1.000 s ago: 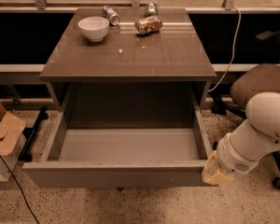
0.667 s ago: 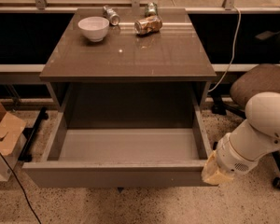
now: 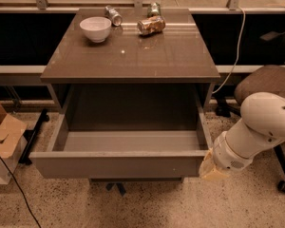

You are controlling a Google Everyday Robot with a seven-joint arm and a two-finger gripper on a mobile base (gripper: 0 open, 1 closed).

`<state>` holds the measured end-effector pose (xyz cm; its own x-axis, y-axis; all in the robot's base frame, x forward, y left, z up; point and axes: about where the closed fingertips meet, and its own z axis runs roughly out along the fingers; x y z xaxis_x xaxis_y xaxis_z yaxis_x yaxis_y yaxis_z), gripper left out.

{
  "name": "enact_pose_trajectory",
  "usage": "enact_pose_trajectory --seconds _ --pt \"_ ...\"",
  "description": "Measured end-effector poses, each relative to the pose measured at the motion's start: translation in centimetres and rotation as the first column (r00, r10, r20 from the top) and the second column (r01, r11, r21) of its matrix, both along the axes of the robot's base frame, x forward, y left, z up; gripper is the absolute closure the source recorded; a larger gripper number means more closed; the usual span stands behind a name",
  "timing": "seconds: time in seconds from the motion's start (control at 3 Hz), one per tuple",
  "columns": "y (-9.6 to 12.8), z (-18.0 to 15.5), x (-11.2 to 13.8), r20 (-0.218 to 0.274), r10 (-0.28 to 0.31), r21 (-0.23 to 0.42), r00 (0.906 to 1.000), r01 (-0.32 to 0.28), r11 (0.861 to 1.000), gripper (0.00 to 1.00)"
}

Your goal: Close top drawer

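The top drawer (image 3: 118, 166) is a wide, deep grey-taupe drawer with a plain flat front. It stands pulled far out of the cabinet (image 3: 130, 56) and its inside is bare. My gripper (image 3: 212, 169) is at the end of the white arm (image 3: 256, 127), low at the right, right beside the right end of the drawer's front. The lower drawers are out of view under the open one.
A white bowl (image 3: 95, 28) and three cans (image 3: 151, 24) stand on the cabinet top at the back. An office chair (image 3: 270, 87) stands right behind my arm. A cardboard box (image 3: 2, 137) and a cable lie on the floor at the left.
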<state>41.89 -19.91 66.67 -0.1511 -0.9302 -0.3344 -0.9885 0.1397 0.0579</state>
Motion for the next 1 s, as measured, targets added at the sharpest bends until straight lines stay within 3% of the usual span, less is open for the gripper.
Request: enact_pose_trajectory --seconds 0.67,1.0 --pt "0.3 -0.3 4.1 0.134 -0.043 -0.013 0.9900 0.045 0.999 1.00" --pt "0.3 -0.3 4.1 0.134 -0.043 -0.013 0.9900 0.045 0.999 1.00"
